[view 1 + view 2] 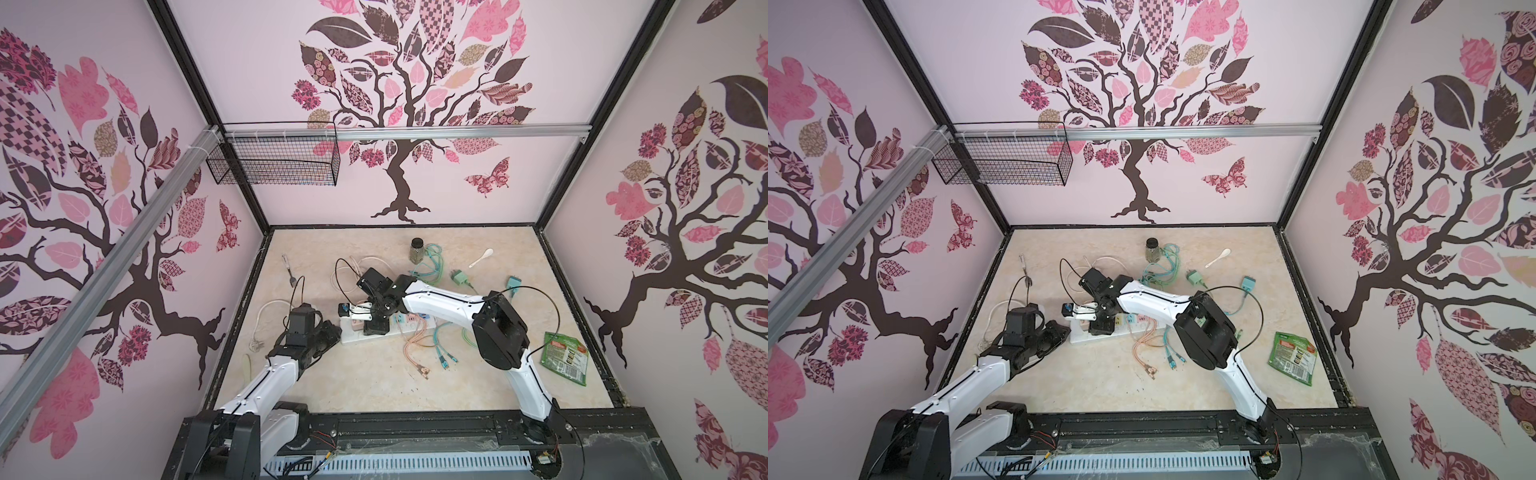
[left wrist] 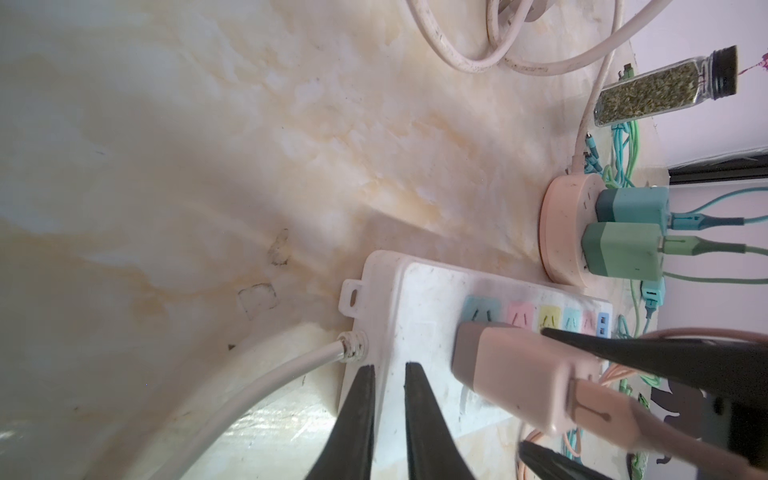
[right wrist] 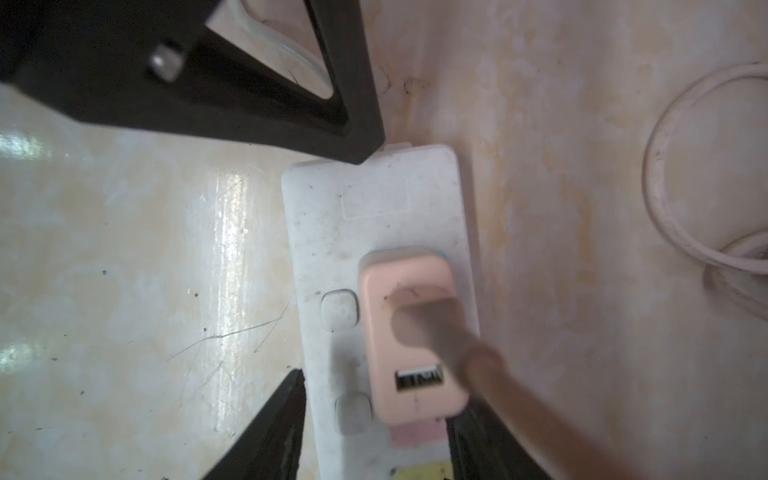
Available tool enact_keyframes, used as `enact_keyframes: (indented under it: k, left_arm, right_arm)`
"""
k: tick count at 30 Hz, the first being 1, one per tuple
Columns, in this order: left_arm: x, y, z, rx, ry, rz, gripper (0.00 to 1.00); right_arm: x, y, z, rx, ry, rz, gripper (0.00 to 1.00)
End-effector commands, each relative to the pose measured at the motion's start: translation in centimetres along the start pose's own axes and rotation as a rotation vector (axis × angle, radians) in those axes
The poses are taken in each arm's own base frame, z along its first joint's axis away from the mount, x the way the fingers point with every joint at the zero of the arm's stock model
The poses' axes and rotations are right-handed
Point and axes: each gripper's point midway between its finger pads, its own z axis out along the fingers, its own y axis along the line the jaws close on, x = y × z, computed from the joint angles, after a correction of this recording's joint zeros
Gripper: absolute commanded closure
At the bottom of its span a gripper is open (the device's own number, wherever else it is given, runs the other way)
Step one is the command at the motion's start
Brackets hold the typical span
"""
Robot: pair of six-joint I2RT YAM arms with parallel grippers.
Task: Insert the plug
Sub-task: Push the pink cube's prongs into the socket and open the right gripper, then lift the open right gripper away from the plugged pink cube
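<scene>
At the left end of the strip (image 3: 374, 199), the plug (image 3: 409, 332) stands in the end socket; we judge it seated. Right tool (image 3: 376, 399) open, jaws flanking the plug. Left tool (image 2: 388, 370) slightly open, tips on the strip's end. Advice: withdraw the right tool straight up, clear of the cable (image 3: 540, 415); hold the strip down.

herb jar (image 1: 417, 249) upright near frame centre, white spoon (image 1: 481, 257) right of it, fork (image 1: 289, 272) left, green packet (image 1: 566, 357) lower right.
</scene>
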Motion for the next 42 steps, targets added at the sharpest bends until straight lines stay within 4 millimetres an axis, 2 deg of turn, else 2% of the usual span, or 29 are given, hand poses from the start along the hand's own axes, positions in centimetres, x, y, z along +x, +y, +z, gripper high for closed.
enact_keyframes:
  k: [1,13,19,23,25,27,30,32,35,37,39,42]
  left_arm:
    - [-1.6,-1.4,-0.5,0.02,-0.039,0.025,0.82]
    - [-2.5,-2.0,-0.8,0.021,-0.048,0.032,0.8]
    - [-2.9,-2.2,-1.0,0.014,-0.049,0.037,0.8]
    - [-3.1,-2.4,-1.2,0.015,-0.053,0.038,0.79]
    - [-3.4,-2.5,-1.4,0.015,-0.058,0.036,0.79]
    - [-3.6,-2.7,-1.6,0.015,-0.063,0.039,0.77]
    - [-4.0,-3.1,-2.2,0.013,-0.073,0.05,0.73]
    - [-4.4,-3.4,-2.6,0.011,-0.078,0.061,0.71]
    - [-5.0,-4.2,-3.3,0.015,-0.088,0.08,0.68]
    - [-5.4,-4.8,-3.9,0.02,-0.094,0.092,0.66]
    - [-5.9,-5.5,-4.5,0.028,-0.105,0.103,0.64]
    - [-6.3,-6.1,-5.3,0.036,-0.116,0.114,0.64]
  right_arm:
    - [-1.5,0.8,-3.5,-0.003,-0.054,0.005,0.43]
    - [-1.3,5.2,-6.5,-0.207,-0.138,0.046,0.4]
    - [-0.7,7.4,-7.1,-0.323,-0.148,0.051,0.39]
    - [-1.2,8.1,-8.3,-0.374,-0.196,0.057,0.4]
    - [-1.5,6.5,-9.1,-0.303,-0.263,0.107,0.42]
    - [-1.2,4.1,-10.4,-0.188,-0.338,0.17,0.44]
    - [0.9,-0.4,-12.7,0.051,-0.421,0.302,0.47]
    - [3.0,-2.3,-13.9,0.182,-0.422,0.367,0.49]
    - [6.9,-3.9,-14.3,0.273,-0.377,0.482,0.5]
    - [9.7,-5.2,-14.1,0.312,-0.332,0.607,0.54]
    - [11.0,-5.4,-13.4,0.32,-0.293,0.66,0.57]
    - [11.8,-5.0,-12.2,0.298,-0.268,0.689,0.58]
